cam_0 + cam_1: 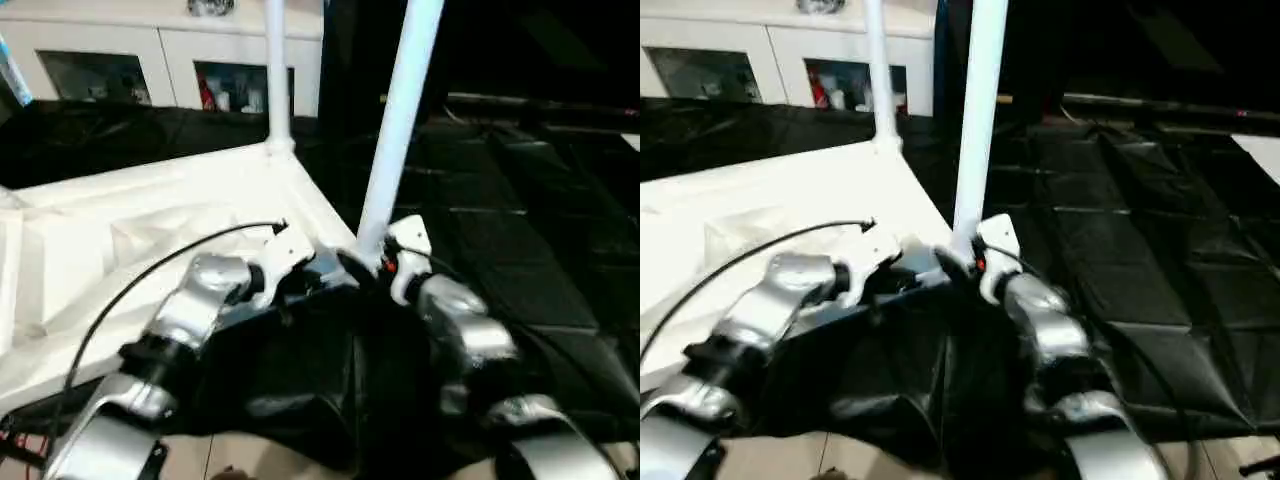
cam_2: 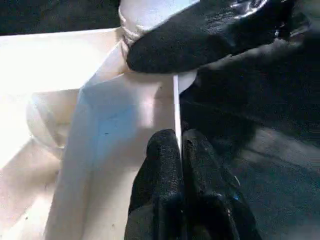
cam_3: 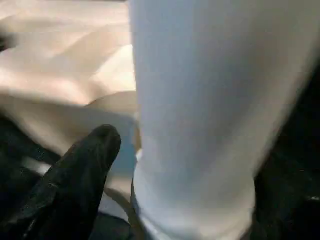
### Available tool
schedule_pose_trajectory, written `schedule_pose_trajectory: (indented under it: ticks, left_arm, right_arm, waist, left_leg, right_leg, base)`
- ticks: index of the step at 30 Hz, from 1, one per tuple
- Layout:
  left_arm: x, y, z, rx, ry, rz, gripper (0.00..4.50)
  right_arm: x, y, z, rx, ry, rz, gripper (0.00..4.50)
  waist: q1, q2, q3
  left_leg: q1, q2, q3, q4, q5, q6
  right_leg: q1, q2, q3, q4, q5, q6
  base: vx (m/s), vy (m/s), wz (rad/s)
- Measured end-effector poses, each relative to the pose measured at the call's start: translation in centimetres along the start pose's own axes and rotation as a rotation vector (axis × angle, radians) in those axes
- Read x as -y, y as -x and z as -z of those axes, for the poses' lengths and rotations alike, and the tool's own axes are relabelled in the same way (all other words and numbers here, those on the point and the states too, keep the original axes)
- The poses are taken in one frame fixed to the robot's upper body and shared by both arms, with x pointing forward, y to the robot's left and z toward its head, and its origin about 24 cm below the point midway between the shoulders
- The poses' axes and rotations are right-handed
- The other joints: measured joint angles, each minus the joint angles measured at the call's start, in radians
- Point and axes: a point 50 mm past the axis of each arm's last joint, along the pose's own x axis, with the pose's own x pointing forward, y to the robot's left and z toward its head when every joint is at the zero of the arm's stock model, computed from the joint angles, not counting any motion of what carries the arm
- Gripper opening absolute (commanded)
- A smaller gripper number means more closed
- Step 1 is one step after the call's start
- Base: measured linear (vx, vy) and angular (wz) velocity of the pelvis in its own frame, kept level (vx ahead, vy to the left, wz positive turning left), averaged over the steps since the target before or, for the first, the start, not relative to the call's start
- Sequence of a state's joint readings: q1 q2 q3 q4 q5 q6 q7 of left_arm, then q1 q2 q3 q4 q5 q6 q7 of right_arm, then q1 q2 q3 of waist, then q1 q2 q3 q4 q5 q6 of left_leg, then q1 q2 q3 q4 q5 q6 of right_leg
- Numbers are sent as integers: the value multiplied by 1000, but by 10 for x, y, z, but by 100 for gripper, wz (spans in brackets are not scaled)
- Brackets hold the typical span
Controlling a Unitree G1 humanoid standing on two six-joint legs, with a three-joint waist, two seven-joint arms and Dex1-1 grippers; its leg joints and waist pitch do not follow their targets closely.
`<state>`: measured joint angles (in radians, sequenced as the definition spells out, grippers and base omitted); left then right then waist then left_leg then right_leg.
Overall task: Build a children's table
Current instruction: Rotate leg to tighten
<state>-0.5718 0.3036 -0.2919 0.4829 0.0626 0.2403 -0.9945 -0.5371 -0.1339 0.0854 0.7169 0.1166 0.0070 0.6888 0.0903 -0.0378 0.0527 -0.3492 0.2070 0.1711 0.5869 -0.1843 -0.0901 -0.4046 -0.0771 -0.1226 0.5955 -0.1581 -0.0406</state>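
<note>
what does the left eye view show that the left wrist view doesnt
Left eye view alone: both silver forearms, a second upright leg at the far corner, the white cabinet with glass doors behind, and the dark floor mats.

Left wrist view alone: the left end effector with its two black fingers pressed together on the thin white rim of the tabletop, and a black finger across the leg's base.

Both: the upturned white tabletop and the near leg standing at its corner.

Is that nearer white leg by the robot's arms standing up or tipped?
Tilted: the long white round plastic leg leans rightward from the white plastic tabletop's corner.
</note>
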Motion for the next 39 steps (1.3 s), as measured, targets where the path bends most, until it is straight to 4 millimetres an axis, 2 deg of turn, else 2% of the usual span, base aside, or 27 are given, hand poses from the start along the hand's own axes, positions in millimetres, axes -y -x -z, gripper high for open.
schedule_pose_trajectory:
  ticks: [4,7,9,11,21,27,31,35,39]
  left_arm:
    - [5,8,3,4,-24,87,0]
    - [8,17,8,1,-21,159,0]
    - [10,21,10,0,-21,192,0]
    - [11,24,12,-5,-21,215,0]
    - [12,31,14,-19,-27,287,0]
    - [13,30,14,-15,-24,287,0]
    - [12,25,14,-8,-15,245,0]
    - [4,15,10,-4,18,137,0]
    - [-5,7,7,-5,67,24,0]
  right_arm:
    - [2,17,-5,-41,74,-185,395]
    - [1,28,-5,-80,96,-311,395]
    - [-1,32,-5,-94,100,-368,369]
    - [-1,36,-3,-119,101,-400,369]
    - [-3,44,-7,-166,113,-500,278]
    - [-5,44,-5,-165,95,-492,264]
    - [-5,42,-2,-136,56,-423,263]
    - [-1,29,2,-88,7,-231,262]
    - [-2,7,1,-43,-53,-16,262]
  waist:
    - [9,0,0]
    - [9,0,0]
    - [9,0,0]
    - [11,-1,0]
    - [22,-2,1]
    - [23,-3,1]
    - [23,-3,0]
    - [14,-2,0]
    - [-2,-1,-1]
  left_leg:
    - [0,0,0,0,0,0]
    - [1,0,0,1,0,0]
    - [1,0,0,2,0,0]
    - [1,0,0,2,0,0]
    - [0,0,0,2,0,0]
    - [0,0,0,2,0,0]
    - [1,0,0,3,0,0]
    - [2,0,0,3,0,0]
    - [3,0,0,3,0,0]
  right_leg:
    - [0,0,0,0,0,0]
    - [0,0,0,0,0,0]
    - [1,0,0,0,0,0]
    - [1,0,0,0,0,0]
    - [0,0,0,0,0,0]
    - [0,0,0,0,0,0]
    - [2,0,0,0,0,0]
    - [2,0,0,0,0,0]
    - [3,0,0,0,0,0]
  base:
    - [0,0,0]
    - [0,0,0]
    - [0,0,0]
    - [0,0,0]
    - [0,0,0]
    - [0,0,0]
    - [0,0,0]
    - [0,0,0]
    - [0,0,0]
